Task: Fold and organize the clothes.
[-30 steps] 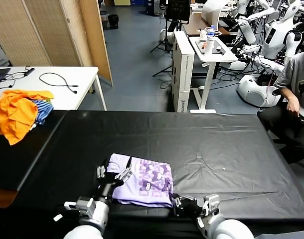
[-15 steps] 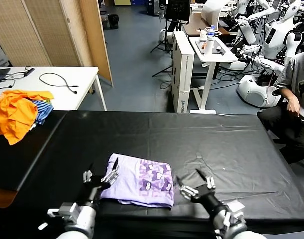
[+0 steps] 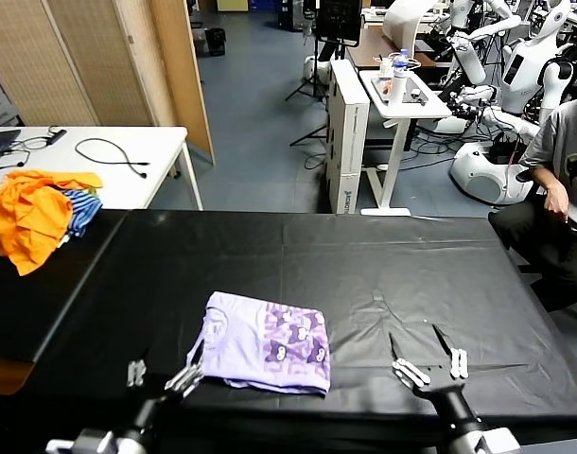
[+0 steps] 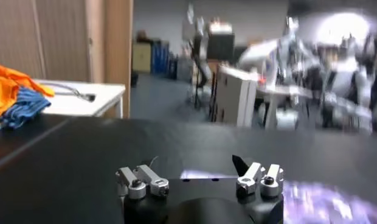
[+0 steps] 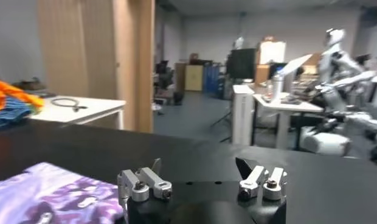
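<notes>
Both arms have backed off the T-shirt point(image 3: 266, 343); left gripper point(image 3: 162, 375) and right gripper point(image 3: 426, 358) spread, empty, flanking it; shirt folded at table point(image 3: 364, 255) near edge; fold likely complete.

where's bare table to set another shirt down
Bare black table runs behind the folded T-shirt to the far edge, and right of it above the open right gripper. The far left corner is crowded by the orange clothes; the near edge holds the shirt and the open left gripper.
</notes>
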